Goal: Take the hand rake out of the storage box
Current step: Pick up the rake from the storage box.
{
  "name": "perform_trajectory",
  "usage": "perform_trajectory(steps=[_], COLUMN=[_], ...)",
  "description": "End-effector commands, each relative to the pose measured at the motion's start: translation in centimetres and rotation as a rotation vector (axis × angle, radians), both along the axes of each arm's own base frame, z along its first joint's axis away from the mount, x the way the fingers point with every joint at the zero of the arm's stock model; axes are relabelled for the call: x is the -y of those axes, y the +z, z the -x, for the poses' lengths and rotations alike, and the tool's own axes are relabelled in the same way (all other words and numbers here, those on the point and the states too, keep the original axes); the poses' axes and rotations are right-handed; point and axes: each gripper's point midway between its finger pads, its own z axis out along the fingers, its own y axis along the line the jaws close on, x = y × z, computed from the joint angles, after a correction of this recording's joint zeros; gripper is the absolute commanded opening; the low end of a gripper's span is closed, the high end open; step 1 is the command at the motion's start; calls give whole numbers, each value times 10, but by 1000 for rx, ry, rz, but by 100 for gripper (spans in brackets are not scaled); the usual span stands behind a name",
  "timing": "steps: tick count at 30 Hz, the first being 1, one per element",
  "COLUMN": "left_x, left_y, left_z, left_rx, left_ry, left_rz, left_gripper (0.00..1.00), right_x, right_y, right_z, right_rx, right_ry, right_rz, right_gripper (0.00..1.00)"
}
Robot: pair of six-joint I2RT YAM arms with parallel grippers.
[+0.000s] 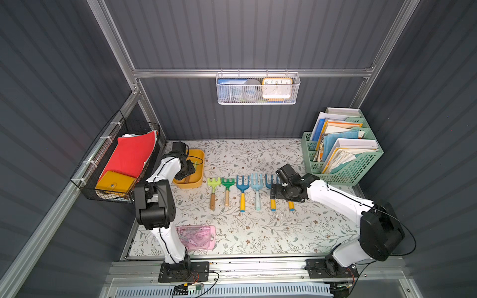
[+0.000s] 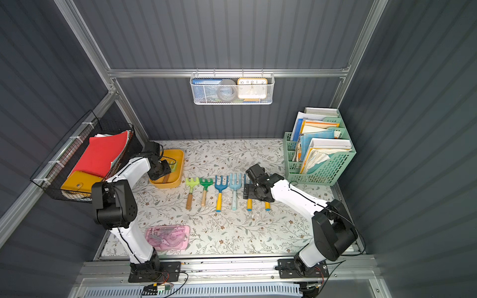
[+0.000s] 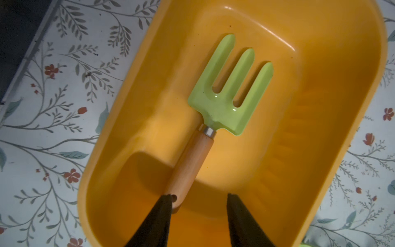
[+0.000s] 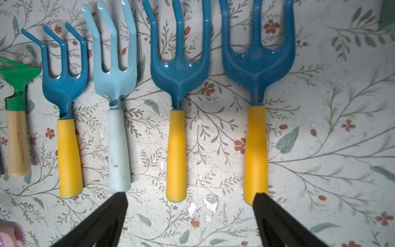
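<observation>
Overhead, a tabletop (image 1: 258, 232) covered in a floral print, with two white robot arms reaching in from the near edge. At the left rear of the table sits the storage box (image 1: 201, 167) (image 2: 181, 165), a shallow mustard-yellow tub with rounded corners, its long side running from front to back.

Inside the storage box (image 3: 342, 107) lies the hand rake (image 3: 215, 111), flat on the tub's floor. It has a light green three-pronged head, a small metal collar and a plain wooden handle. Its long axis follows the length of the box, turned a little off the tub's midline. The prongs point toward the back wall and the handle end points toward the robot.

The left gripper (image 3: 198, 195) (image 1: 184, 175) hangs over the near end of the box with its two dark fingers apart. One fingertip (image 3: 164, 205) overlaps the butt of the wooden handle in the wrist view; the other stands well clear of it, so nothing is clamped.

To the right, a row of other rakes (image 1: 242, 191) lies on the table, prongs toward the back wall too. The right gripper (image 4: 190, 194) (image 1: 275, 192) hovers above the row's right end, fingers spread wide and holding nothing
</observation>
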Motion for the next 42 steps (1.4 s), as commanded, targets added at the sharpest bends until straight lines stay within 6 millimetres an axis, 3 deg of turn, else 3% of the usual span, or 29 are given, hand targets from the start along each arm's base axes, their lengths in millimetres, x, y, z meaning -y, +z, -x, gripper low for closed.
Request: perform_trajectory(steps=[1, 17, 32, 36, 42], left_x=[2, -16, -33, -37, -40], left_y=[-22, -52, -63, -51, -3], left_z=[5, -5, -22, -26, -39], left_rx=[-51, -140, -161, -127, -25], left_ry=[-6, -29, -44, -36, -44], left_rz=[12, -44, -76, -100, -138], left_gripper=[47, 44, 21, 12, 9], right_x=[-3, -6, -12, -16, -18], right_y=[3, -3, -17, -18, -16], right_z=[-3, -5, -10, -12, -13], right_rx=[5, -12, -43, -49, -46], right_ry=[10, 15, 25, 31, 32], right_rz=[6, 10, 14, 8, 2], right_gripper=[97, 97, 97, 97, 97])
